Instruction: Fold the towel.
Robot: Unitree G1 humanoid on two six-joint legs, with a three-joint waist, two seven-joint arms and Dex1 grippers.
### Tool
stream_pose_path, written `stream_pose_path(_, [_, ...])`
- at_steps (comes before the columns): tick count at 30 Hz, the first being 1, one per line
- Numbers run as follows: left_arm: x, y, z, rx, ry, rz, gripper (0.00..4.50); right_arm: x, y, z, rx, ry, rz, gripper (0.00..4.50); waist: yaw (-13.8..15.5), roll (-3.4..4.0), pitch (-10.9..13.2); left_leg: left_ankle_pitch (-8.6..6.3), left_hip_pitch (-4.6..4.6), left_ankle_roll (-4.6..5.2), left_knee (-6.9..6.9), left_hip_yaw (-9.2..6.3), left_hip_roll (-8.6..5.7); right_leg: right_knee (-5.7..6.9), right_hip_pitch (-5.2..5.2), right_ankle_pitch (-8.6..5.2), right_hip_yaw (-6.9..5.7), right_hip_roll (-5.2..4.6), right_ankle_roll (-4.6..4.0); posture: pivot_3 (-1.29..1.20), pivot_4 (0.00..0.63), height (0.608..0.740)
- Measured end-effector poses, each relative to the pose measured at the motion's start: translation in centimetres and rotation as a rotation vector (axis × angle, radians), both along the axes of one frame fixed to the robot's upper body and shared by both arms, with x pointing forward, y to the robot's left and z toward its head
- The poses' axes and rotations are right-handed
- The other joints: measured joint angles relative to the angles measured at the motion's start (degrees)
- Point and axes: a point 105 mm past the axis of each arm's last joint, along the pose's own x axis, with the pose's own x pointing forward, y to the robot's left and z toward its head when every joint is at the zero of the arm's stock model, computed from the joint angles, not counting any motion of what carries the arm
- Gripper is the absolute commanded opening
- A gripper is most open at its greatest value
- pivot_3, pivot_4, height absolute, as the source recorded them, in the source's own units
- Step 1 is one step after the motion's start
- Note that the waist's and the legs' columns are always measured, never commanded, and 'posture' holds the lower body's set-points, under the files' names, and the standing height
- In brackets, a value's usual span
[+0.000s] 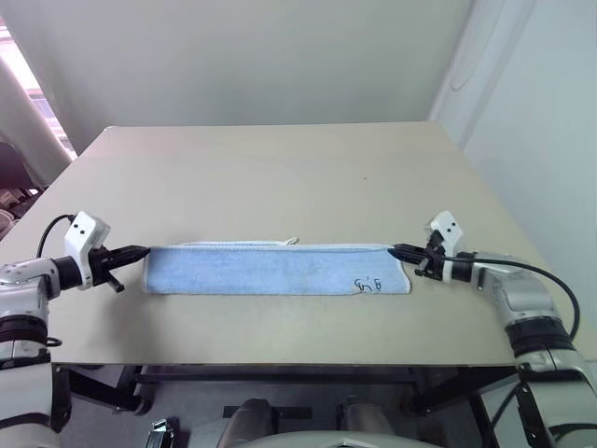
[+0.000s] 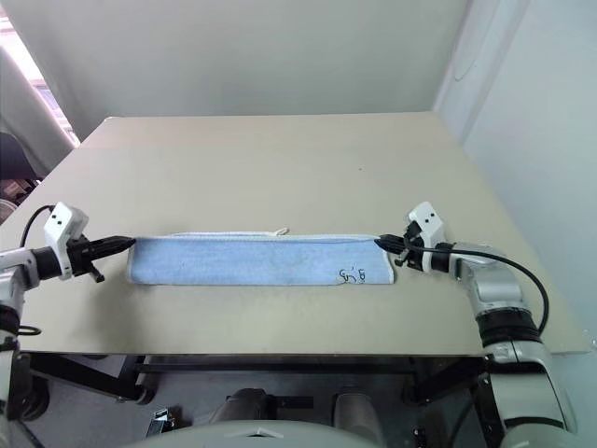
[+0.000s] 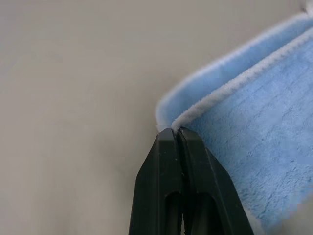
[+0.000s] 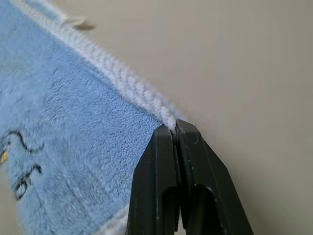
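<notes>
Between the two pincers, the towel (image 1: pixel 276 270) lies as a long, narrow strip across the near half of the desk (image 1: pixel 280 177), parallel to the desk's front edge. The left pincer (image 1: pixel 143 250) is clamped on the far corner of the towel's left end; in the left wrist view its two black fingers (image 3: pixel 168 186) are pressed together on the white edging at that corner. The right pincer (image 1: pixel 395 249) is clamped in the same way on the far corner of the right end, fingers (image 4: pixel 161 186) closed on the stitched edging. Both arms reach inward from the sides, each pincer pointing along the strip toward the other. The strip sits near the front edge, with a band of bare desk in front of it. Beyond the towel, bare desk surface runs to the far edge at the wall. To either side, bare desk lies between each towel end and the side edge. The towel is light blue terry cloth folded double, with a second layer visible beneath the held corner in the left wrist view. White corded stitching runs along the far long edge. A small white loop tag (image 1: pixel 291 241) projects from that edge near the middle. Dark ink marks (image 1: pixel 369 285) sit on the top face near the right end.
</notes>
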Motion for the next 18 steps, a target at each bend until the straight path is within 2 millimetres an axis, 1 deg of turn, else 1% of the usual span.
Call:
stream_pose_path(4, [0.9, -0.8, -1.2, 0.016, 0.025, 0.024, 0.02, 1.1, 0.1, -0.4, -0.010, 0.004, -0.019, 0.00, -0.1, -0.01, 0.0, 0.00, 0.06, 0.00, -0.05, -0.01, 0.00, 0.00, 0.03, 0.08, 0.02, 0.02, 0.14, 0.00, 0.000, 0.731])
stream_pose_path(9, [1.3, -1.6, -2.0, 0.028, 0.035, 0.017, 0.02, 1.6, 0.4, -1.4, -0.013, 0.036, -0.041, 0.00, -0.2, -0.01, 0.0, 0.00, 0.05, 0.00, -0.09, -0.01, 0.01, 0.03, -0.03, 0.22, 0.05, 0.04, 0.11, 0.00, 0.000, 0.731])
stream_pose_path(10, [1.5, -1.6, -2.1, 0.025, 0.033, 0.025, 0.45, 1.7, 0.6, -1.6, -0.007, 0.044, -0.048, 0.00, -0.2, -0.01, 0.0, 0.00, 0.05, 0.00, -0.08, -0.01, 0.01, 0.06, -0.03, 0.21, 0.05, 0.05, 0.12, 0.00, 0.000, 0.731])
stream_pose_path(12, [1.7, -1.7, -2.0, 0.023, 0.025, 0.042, 0.96, 1.9, 0.7, -1.6, -0.005, 0.047, -0.051, 0.00, -0.2, -0.01, 0.0, 0.01, 0.06, 0.00, -0.06, -0.01, 0.00, 0.08, -0.02, 0.17, 0.06, 0.05, 0.19, 0.00, 0.000, 0.731])
stream_pose_path(15, [1.8, -1.4, -2.2, 0.027, 0.021, 0.065, 2.02, 2.0, 0.7, -1.6, -0.004, 0.051, -0.053, 0.00, -0.2, -0.01, 0.0, 0.01, 0.07, 0.00, -0.05, -0.01, 0.00, 0.09, -0.01, 0.14, 0.07, 0.05, 0.24, 0.00, 0.000, 0.731])
stream_pose_path(16, [1.8, -1.4, -2.2, 0.029, 0.021, 0.068, 2.40, 2.0, 0.7, -1.6, -0.004, 0.053, -0.052, 0.46, -0.2, -0.01, 0.0, 0.01, 0.07, 0.00, -0.05, -0.01, 0.00, 0.09, -0.01, 0.14, 0.07, 0.05, 0.25, 0.00, 0.000, 0.731])
stream_pose_path(17, [1.8, -1.4, -2.2, 0.031, 0.021, 0.069, 2.77, 2.0, 0.7, -1.6, -0.003, 0.055, -0.049, 0.67, -0.2, -0.01, 0.0, 0.01, 0.07, 0.00, -0.05, -0.01, 0.00, 0.09, -0.02, 0.14, 0.07, 0.05, 0.24, 0.00, 0.000, 0.731])
stream_pose_path(18, [1.8, -1.4, -2.2, 0.035, 0.016, 0.068, 3.16, 1.9, 0.8, -1.6, 0.000, 0.058, -0.040, 1.03, -0.2, -0.01, 0.0, 0.01, 0.07, 0.00, -0.06, -0.01, 0.00, 0.09, -0.02, 0.14, 0.07, 0.05, 0.24, 0.00, 0.000, 0.731])
